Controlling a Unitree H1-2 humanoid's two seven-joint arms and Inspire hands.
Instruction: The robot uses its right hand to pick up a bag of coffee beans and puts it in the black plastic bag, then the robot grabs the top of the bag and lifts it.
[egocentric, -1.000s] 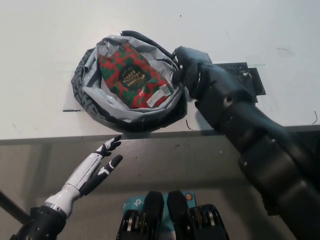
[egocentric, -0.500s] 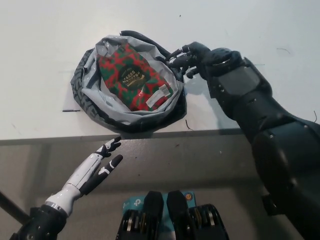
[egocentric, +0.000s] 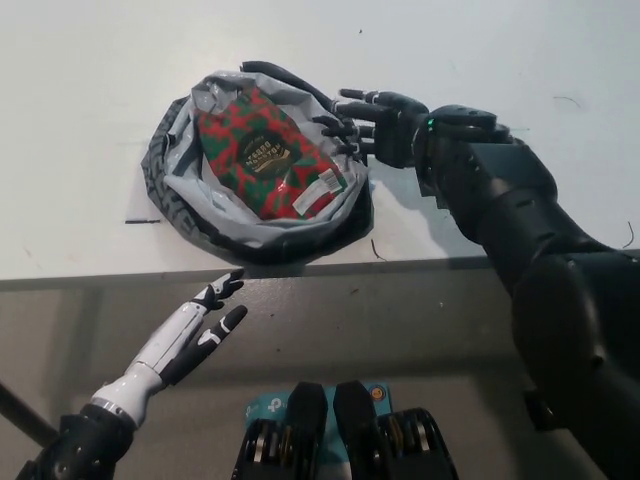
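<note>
The bag of coffee beans, red and green with a dark round label, already lies inside the black plastic bag, flat on the grey lining, its long axis running from the upper left to the lower right of the head view; the plastic bag sits slumped and rolled down in a ring around it, its rim low and crumpled, on the white table close to the near edge; so the first half of the task looks done and the lift is what remains, by my reading; the right hand stands just to the right of the plastic bag, at the ring's upper right side, holding nothing, its fingers spread and pointing leftward over the rim toward the coffee bag; whether the tips touch the plastic I cannot tell; the relation that matters is that the nearest gatherable plastic lies directly left of and slightly below those fingers, so the hand would need to reach a little further in and close on the bunched top rather than on the coffee bag itself; the left hand rests below the table edge at the lower left, loosely open and empty, well apart from the bag and clearly the farther of the two.
</note>
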